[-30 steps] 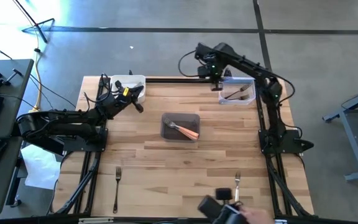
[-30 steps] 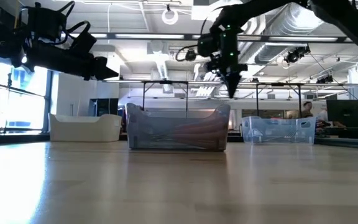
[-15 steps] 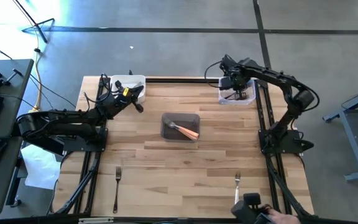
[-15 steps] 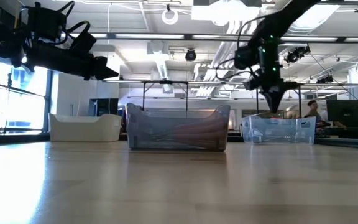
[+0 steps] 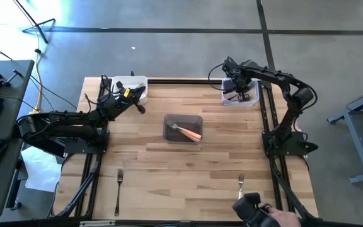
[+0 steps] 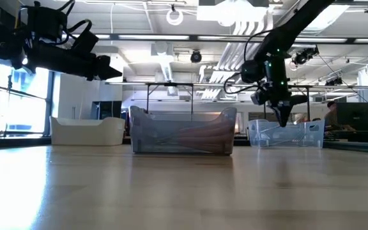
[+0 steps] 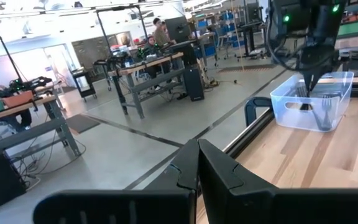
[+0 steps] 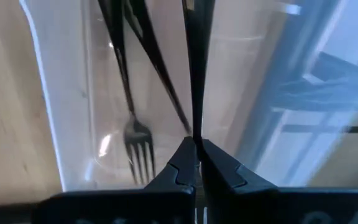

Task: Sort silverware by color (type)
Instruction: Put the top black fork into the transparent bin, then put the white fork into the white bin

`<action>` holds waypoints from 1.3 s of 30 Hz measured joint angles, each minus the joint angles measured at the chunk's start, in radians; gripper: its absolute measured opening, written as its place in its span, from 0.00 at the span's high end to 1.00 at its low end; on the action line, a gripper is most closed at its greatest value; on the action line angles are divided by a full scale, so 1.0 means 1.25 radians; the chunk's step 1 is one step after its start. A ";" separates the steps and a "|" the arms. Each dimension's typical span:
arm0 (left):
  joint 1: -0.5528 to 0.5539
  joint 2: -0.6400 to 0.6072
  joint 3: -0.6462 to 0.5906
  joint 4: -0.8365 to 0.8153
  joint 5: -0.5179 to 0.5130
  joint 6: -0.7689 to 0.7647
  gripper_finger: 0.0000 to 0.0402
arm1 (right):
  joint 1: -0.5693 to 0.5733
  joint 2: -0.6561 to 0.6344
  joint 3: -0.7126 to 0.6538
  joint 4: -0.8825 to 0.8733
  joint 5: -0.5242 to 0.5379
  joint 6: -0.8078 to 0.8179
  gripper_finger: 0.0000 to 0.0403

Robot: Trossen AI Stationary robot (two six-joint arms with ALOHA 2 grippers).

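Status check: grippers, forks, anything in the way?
Right gripper shut on a dark fork over the clear tub. Left gripper shut, empty. Two forks unsorted. Person's hand at table edge.

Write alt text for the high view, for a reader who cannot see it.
Seen from above, the right gripper hangs shut over a clear tub of dark forks at the wooden table's far right corner. The left gripper waits shut beside a white tub; a grey tub sits mid-table, and two forks lie near the front edge.
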 joint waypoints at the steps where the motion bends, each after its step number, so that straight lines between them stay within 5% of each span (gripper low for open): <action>1: 0.000 0.000 0.000 0.000 0.001 0.000 1.00 | 0.000 0.009 0.000 0.000 -0.006 0.007 1.00; 9: 0.000 0.000 0.000 0.000 0.010 -0.007 1.00 | 0.003 0.046 0.002 -0.001 0.031 0.195 0.94; 18: 0.001 0.000 0.000 0.001 0.037 -0.001 1.00 | 0.012 0.046 0.148 -0.134 0.030 0.411 0.73; 23: 0.001 0.000 0.000 0.018 0.037 0.024 1.00 | 0.058 0.030 0.269 -0.278 -0.141 0.626 0.76; 29: 0.001 0.000 0.021 0.022 0.039 0.058 1.00 | 0.231 -0.109 0.109 -0.138 -0.202 0.856 0.98; 35: 0.001 0.000 0.064 0.021 0.091 0.102 1.00 | 0.481 -0.266 -0.118 0.107 -0.187 1.232 0.99; 39: 0.001 0.000 0.094 0.010 0.139 0.125 1.00 | 0.670 -0.313 -0.173 0.120 -0.122 1.548 0.98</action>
